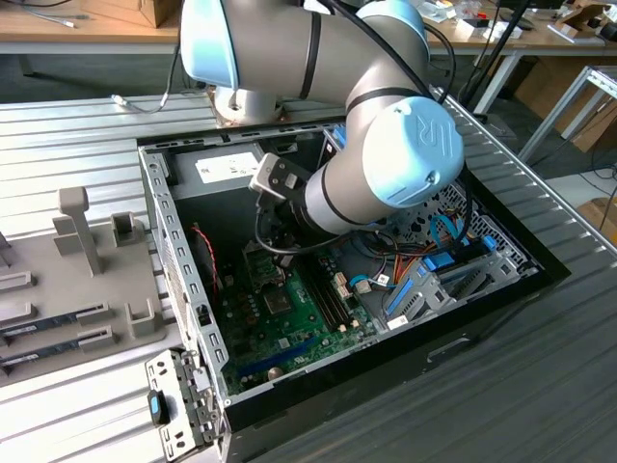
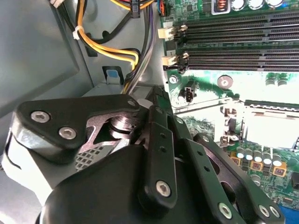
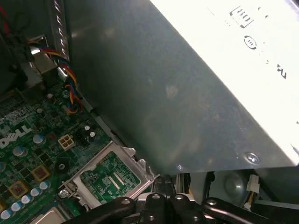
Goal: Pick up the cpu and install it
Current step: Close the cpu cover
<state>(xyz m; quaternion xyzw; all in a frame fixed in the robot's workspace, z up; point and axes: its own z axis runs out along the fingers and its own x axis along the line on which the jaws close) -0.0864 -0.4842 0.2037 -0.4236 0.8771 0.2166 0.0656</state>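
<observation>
**A:** We're live over the open computer case (image 1: pixel 540 275). The arm (image 1: pixel 386 145) drops in from twelve o'clock in the exterior view, and its big blue-capped joint covers the middle of the box.

**B:** And the gripper (image 2: pixel 159 163)?

**A:** Its black linkage is right up against the lens in both wrist views, low inside the case above the green motherboard (image 1: pixel 289 318). The jaws are closed, but whether they hold anything, I can't tell.

**B:** Where's the cpu?

**A:** Can't tell that. The first wrist view has a metal-framed socket (image 3: pixel 110 175) on the board just beside the gripper, with a green surface inside the frame. The second wrist view has that socket (image 2: pixel 268 130) washed out bright.

**B:** What else is around it?

**A:** The grey power supply (image 3: pixel 187 93) looms close by, with yellow and orange cables (image 2: pixel 110 49) running past it. Long dark memory slots (image 2: pixel 238 32) lie beyond the socket. Out at nine o'clock from the case, a grey fixture tray (image 1: pixel 67 280) sits on the table
</observation>
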